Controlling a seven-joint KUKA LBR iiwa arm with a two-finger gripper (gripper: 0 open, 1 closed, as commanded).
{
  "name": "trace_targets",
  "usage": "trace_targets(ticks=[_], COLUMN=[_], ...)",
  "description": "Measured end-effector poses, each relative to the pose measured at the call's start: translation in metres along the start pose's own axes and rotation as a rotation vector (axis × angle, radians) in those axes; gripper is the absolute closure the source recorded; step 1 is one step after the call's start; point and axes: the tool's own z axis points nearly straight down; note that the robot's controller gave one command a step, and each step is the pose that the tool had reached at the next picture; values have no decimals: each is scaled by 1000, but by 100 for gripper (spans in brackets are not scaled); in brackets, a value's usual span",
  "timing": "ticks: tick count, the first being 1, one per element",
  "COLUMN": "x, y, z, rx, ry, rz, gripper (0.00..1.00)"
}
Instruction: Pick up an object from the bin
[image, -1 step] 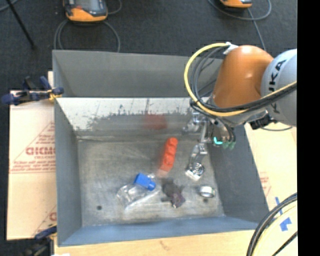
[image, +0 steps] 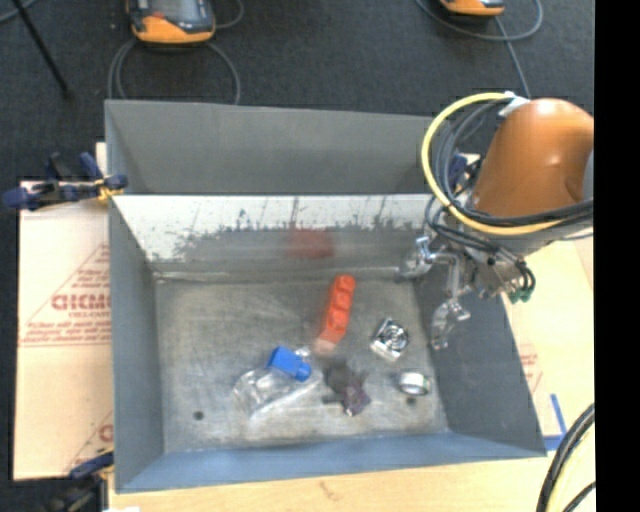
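The grey metal bin (image: 135, 330) has a scuffed, dull floor, and its back wall is streaked with dark scratches and carries a faint reddish reflection. It stands on pale boards over a dark floor (image: 300, 60) crossed by thin black cables, with two orange-and-black devices (image: 172, 18) at the upper edge of the frame.

The arm's rounded orange cover (image: 535, 150), ringed by a yellow cable loop (image: 432, 150), sits at the upper right. Below it the end effector (image: 447, 312) hangs over the right side of the bin, close to the right wall. Whether it is released or clenched cannot be told.

Nearest to it, just to its lower left, lies a crumpled shiny silver piece (image: 389, 340), and a small silver round thing (image: 413, 382) lies below that. Further left are a ridged orange-red block (image: 338, 305), a dark purplish lump (image: 347, 388) and a blue cap (image: 290, 362) touching a clear plastic piece (image: 262, 390).
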Motion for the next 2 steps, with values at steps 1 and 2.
trace_targets(ticks=[1,2], x=[3,7], y=[-42,-31], z=[144,146], rx=[-1,4], ry=[0,-5], rz=[-267,-330], gripper=[0,0])
